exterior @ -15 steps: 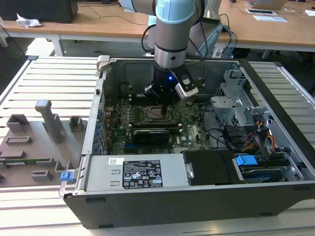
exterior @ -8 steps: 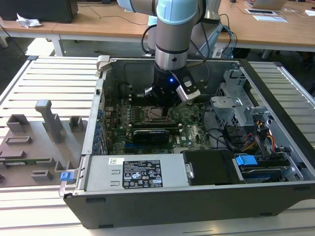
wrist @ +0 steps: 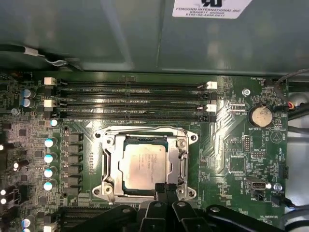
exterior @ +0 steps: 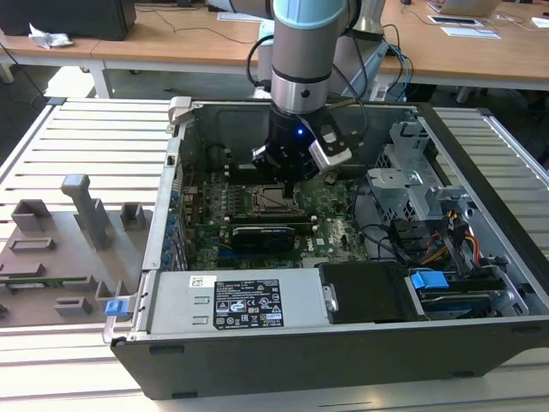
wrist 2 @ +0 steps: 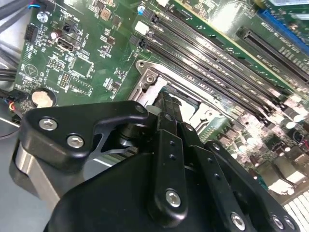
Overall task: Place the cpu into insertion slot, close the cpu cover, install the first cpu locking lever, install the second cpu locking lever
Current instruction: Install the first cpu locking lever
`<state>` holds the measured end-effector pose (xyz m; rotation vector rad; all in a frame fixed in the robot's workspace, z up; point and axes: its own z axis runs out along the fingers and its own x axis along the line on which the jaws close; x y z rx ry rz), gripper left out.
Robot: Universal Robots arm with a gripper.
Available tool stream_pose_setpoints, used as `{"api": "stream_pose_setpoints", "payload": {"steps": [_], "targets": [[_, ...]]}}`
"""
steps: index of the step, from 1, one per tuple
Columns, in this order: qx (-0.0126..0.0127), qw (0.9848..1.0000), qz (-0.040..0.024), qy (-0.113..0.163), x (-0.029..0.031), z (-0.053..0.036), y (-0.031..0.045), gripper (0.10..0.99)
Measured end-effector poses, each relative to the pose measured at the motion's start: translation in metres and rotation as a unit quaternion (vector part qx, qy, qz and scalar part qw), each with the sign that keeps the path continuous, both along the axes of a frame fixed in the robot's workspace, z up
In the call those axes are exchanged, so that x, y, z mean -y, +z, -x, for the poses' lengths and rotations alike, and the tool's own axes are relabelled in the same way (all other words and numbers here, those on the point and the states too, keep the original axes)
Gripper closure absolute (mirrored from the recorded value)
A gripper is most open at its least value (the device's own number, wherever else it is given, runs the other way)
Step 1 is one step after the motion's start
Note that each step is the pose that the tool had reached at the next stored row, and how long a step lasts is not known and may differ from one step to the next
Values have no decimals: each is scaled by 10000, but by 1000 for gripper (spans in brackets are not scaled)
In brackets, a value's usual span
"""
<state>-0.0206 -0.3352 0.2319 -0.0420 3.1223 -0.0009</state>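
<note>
Starting at the exterior view's left, we see a grey fixture (exterior: 69, 240) of holders lying on the slatted surface (exterior: 86, 129), well apart from the work. Next comes the open computer case (exterior: 343, 360), with its power supply (exterior: 244, 302) along the near wall. The hand (exterior: 287, 176) hangs low over the socket in the middle of the motherboard (exterior: 334, 232), and a metal drive cage (exterior: 412, 184) sits at the right.

By our reading the first two steps are done. In the first wrist view the cpu (wrist: 144, 164) lies flat in the socket, its pale top showing through the window of the cpu cover (wrist: 182, 159), which lies down around it. A thin metal rod (wrist: 140, 128) runs along the cover's edge nearest the memory slots (wrist: 130, 101) — it may be a locking lever, but we cannot tell whether either one is latched, so that part looks unfinished.

The hand's fingers are together with nothing visible between them, their tips just at the socket's edge, on the side away from the memory slots.

The exterior view gives the arm's place in the case but hides the socket's detail. The first wrist view shows chip and cover whole — and a coin battery (wrist: 261, 115) beside them. The second wrist view shows the hand's black linkages from behind, with its tips meeting above the socket frame
</note>
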Motion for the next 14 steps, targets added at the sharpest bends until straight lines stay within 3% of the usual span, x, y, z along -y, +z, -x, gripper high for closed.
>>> {"api": "stream_pose_setpoints", "payload": {"steps": [3,7,9,14], "targets": [[0,10000,58,0,0,0,125,980],[0,9999,149,0,0,0,349,980],[0,9999,163,0,0,0,432,980],[0,9999,164,0,0,0,446,980]]}}
